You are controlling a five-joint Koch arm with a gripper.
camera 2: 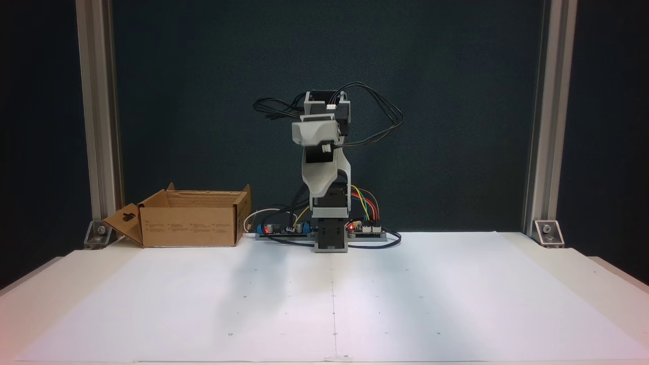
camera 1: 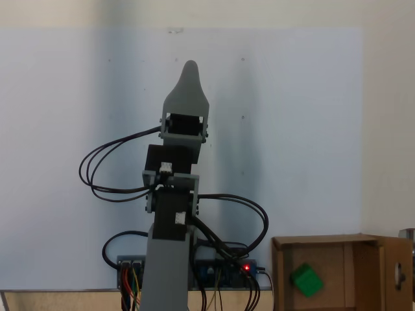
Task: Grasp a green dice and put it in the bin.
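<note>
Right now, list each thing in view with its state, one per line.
Dice: lying inside the box, not held.
Box: flaps open, upright on the table's back left corner in a fixed view.
Hand: raised over the table, holding nothing; part open.
Boards: red lights on.

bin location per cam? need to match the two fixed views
A fixed view, looking down: the bin sits in the lower right corner, green dice inside.
A fixed view, from the front: the bin sits at left, on the table's far edge.
Shared landmark: the arm's base, beside the bin.
</note>
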